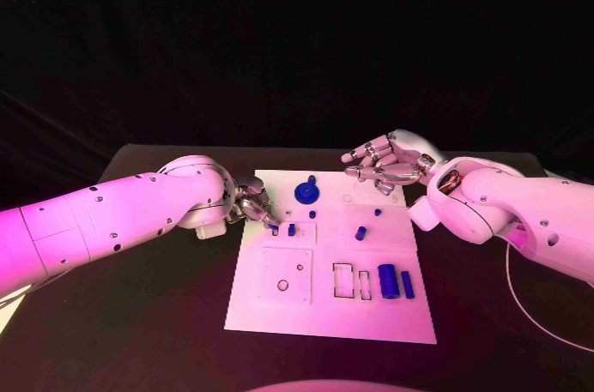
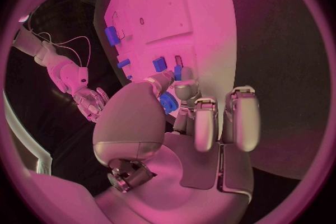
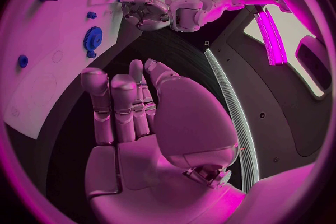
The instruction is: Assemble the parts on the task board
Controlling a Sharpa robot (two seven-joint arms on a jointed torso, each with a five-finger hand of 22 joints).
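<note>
While the left hand [image 1: 251, 205] pinches a small blue part [image 1: 274, 227] at the task board [image 1: 328, 319] left edge for seating, the right hand [image 1: 386, 163] hovers beyond its far edge, fingers loosely apart, empty.

The left arm [image 1: 112, 225] reaches in from the left, its wrist bent so the left hand [image 1: 251, 203] points down, fingers [image 2: 203, 123] curled in close together and the thumb tip pressed low beside them. The right arm [image 1: 520, 208] comes in from the right and lies farther back, the right hand [image 1: 387, 162] raised, empty, its fingers [image 3: 115, 106] loosely bent side by side
</note>
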